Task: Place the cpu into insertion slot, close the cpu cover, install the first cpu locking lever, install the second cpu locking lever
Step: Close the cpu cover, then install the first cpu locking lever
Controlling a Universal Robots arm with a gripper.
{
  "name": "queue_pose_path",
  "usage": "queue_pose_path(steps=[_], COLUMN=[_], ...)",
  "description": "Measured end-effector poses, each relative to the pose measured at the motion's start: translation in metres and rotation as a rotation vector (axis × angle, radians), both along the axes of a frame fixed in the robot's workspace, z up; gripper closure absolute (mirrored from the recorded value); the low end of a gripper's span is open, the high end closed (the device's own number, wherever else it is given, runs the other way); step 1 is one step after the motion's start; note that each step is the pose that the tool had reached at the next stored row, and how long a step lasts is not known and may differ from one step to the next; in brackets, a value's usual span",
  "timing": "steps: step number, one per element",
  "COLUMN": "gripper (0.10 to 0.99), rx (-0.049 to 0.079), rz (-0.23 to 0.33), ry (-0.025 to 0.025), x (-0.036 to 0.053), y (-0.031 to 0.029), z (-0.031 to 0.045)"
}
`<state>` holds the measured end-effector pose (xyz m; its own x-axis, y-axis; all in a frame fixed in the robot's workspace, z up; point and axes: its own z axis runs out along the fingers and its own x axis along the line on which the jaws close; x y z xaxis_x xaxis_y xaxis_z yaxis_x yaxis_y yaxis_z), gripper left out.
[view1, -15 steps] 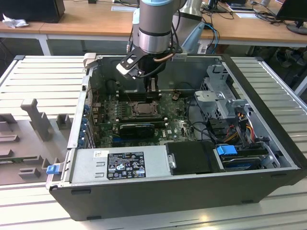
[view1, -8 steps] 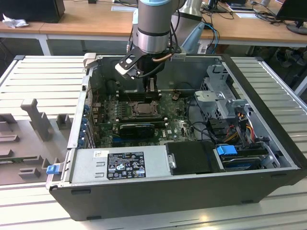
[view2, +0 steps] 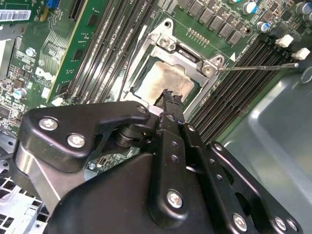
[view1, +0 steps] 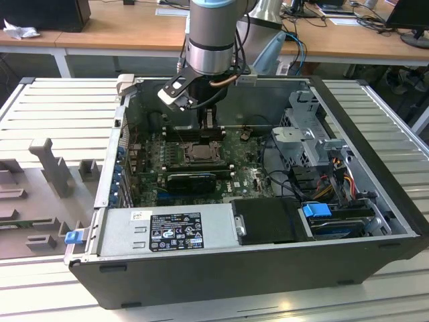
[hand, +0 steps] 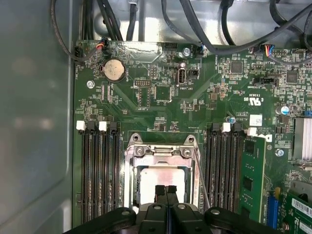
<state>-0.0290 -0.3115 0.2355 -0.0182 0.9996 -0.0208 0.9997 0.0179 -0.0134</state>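
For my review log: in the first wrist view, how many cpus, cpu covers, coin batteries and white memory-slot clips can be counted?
cpu: 1
cpu cover: 1
coin battery: 1
white memory-slot clips: 4
Total: 7

Item, my single arm (view1: pixel 210 40): stands at twelve o'clock in the exterior view, wrist vertical, gripper (hand: pixel 165 191) aimed downward, fingers (hand: pixel 160 194) pressed together.
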Motion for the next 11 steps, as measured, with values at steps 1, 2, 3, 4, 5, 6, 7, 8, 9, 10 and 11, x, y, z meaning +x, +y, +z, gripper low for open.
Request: queue_pose_path(steps=[1,2,3,4,5,6,7,8,9,10,11], gripper=[0.980,0.980,0.980,0.980,0.980,0.980,0.980,0.980,0.980,0.980,0.980], rx=[0.000,0.000,0.000,0.000,0.000,0.000,0.000,0.000,0.000,0.000,0.000], rz=[0.000,0.000,0.000,0.000,0.000,0.000,0.000,0.000,0.000,0.000,0.000], ry=[0.0000,0.0000,0.0000,0.0000,-0.0001,-0.0001,-0.0001,-0.0001,-0.0001,-0.0001,-0.0001], x=[-0.0004,-0.0008,-0.0018,-0.0027,-0.0028,-0.0028,-0.0029,-0.0029,-0.0029,-0.0029,-0.0029], y=[0.0000,0.0000,0.0000,0.0000,0.0000,0.0000,0.0000,0.0000,0.0000,0.0000,0.0000], z=[0.0000,0.0000,0.0000,0.0000,0.0028,0.0057,0.0073,0.0101,0.0124,0.0147,0.0179])
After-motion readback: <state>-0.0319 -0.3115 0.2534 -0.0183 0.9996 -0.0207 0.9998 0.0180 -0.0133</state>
